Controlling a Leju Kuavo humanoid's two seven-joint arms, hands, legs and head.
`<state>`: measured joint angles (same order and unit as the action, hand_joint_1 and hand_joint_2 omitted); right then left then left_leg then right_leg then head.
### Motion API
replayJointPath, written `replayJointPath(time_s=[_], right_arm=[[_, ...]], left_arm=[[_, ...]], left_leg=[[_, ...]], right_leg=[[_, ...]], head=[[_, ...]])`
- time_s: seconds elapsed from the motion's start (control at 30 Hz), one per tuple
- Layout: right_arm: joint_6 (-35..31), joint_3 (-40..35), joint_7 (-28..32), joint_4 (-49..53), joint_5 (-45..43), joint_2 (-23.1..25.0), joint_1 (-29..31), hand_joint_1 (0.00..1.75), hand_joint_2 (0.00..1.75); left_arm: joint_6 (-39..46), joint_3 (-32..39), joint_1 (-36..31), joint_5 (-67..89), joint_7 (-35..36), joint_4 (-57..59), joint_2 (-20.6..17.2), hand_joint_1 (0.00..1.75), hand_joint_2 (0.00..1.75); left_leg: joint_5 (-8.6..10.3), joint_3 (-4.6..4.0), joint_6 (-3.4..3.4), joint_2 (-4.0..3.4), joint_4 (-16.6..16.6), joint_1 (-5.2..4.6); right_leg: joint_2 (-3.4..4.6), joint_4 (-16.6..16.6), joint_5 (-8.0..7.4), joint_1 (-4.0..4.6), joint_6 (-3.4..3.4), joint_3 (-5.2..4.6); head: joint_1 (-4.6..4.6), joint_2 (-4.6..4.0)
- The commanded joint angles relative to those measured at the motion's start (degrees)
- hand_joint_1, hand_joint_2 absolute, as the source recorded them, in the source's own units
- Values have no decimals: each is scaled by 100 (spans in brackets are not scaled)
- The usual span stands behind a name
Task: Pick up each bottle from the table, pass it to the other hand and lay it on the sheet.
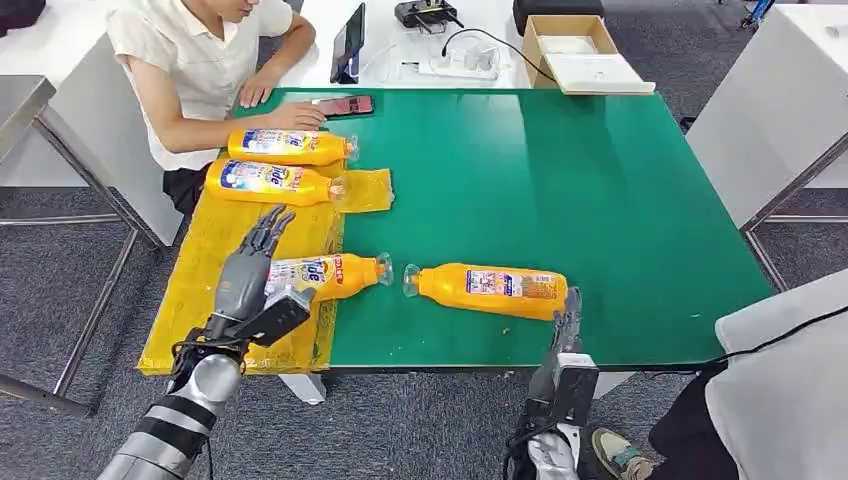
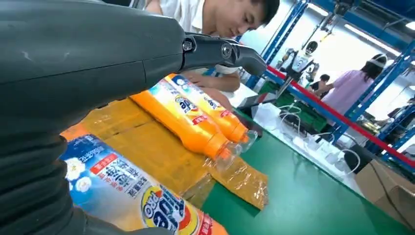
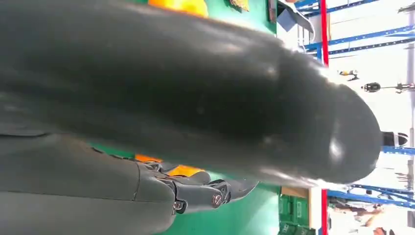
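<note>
Nearest to the robot, the right robot hand (image 1: 567,318) is at the front edge of the surface (image 1: 560,190), just beside the base end of the bottle on the green mat (image 1: 490,289); its fingers look loosely curled with nothing seen inside, but I cannot tell for sure if they are spread or pressed together. This bottle lies on its side, cap to the left, still off the sheet, so it is probably the next one to take. The left robot hand (image 1: 250,272) is above the third bottle (image 1: 335,275), fingers spread and stretched forward; in the left wrist view the bottle label (image 2: 122,196) is directly under the palm, and no finger is seen wrapping it, so I judge it is set down, w/ only the neck end over the sheet (image 1: 210,290) edge. Farther, two bottles (image 1: 285,165) lie side by side on the sheet, near a person's hand (image 1: 295,117). About handling: the bottles look full, so prob. rather heavy; smooth plastic + glossy label can slip, and the round body can roll. Best hold is around the middle of the body, not the thin neck.
</note>
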<state>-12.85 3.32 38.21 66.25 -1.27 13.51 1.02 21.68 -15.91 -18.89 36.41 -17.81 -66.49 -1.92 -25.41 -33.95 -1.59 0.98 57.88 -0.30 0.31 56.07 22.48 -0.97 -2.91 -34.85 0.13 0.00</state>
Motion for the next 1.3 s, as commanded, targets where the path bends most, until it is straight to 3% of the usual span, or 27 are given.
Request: replayJointPath(time_s=[0.03, 0.17, 0.37, 0.53, 0.7, 0.87, 1.1, 1.3], right_arm=[[-1454, -987, 179, 47, 1873, -978, 75, 0, 175], [-2299, -881, -193, -503, 3646, -1583, 553, 0, 175], [-2461, -1134, -625, -829, 4763, -1815, 990, 0, 175], [-2343, -1435, -953, -953, 4923, -1833, 1056, 0, 175], [-1540, -1580, -1791, -1905, 5177, -2045, 1570, 0, 175], [-1354, -1561, -1864, -2176, 5124, -1999, 1750, 0, 175], [-674, -1595, -2181, -3324, 4987, -1855, 2483, 0, 175], [-556, -1720, -2457, -3791, 5156, -1840, 2784, 0, 175]], left_arm=[[165, 49, 564, -1212, -547, -1209, 214, 0, 175], [398, 40, 1084, -2282, -746, -1985, 586, 0, 175], [605, -165, 1167, -2387, -808, -2019, 574, 0, 175], [588, -217, 1165, -2493, -814, -1879, 616, 0, 175], [510, -242, 1286, -2448, -760, -1928, 649, 0, 175], [481, -266, 1259, -2449, -733, -1874, 671, 0, 175], [200, -501, 1025, -2450, -558, -1539, 671, 0, 175], [45, -576, 883, -2548, -425, -1391, 690, 0, 175]], left_leg=[[-9, 10, 6, -9, 0, 4], [-14, 18, 2, -15, 1, 3], [-13, 12, 5, -21, 1, -2], [-13, 15, 9, -14, 1, 1], [-8, 9, 2, -13, -1, 3], [-5, 4, 2, -6, 1, 1], [-12, 20, 10, -18, 0, 2], [-4, 8, 3, -5, 1, 0]], right_leg=[[1, -3, 7, 5, 7, 11], [3, -10, 7, 5, 5, 21], [11, -14, 1, 2, 9, 17], [6, -12, 4, 7, 12, 18], [9, -13, -1, 5, 3, 12], [2, -11, -1, 3, 3, 10], [12, -10, 2, 6, 14, 23], [3, -10, -1, 3, 5, 12]], head=[[-2, 0], [-2, -2], [0, -2], [-2, -2], [-2, -2], [-2, -2], [-2, 0], [-2, 0]])
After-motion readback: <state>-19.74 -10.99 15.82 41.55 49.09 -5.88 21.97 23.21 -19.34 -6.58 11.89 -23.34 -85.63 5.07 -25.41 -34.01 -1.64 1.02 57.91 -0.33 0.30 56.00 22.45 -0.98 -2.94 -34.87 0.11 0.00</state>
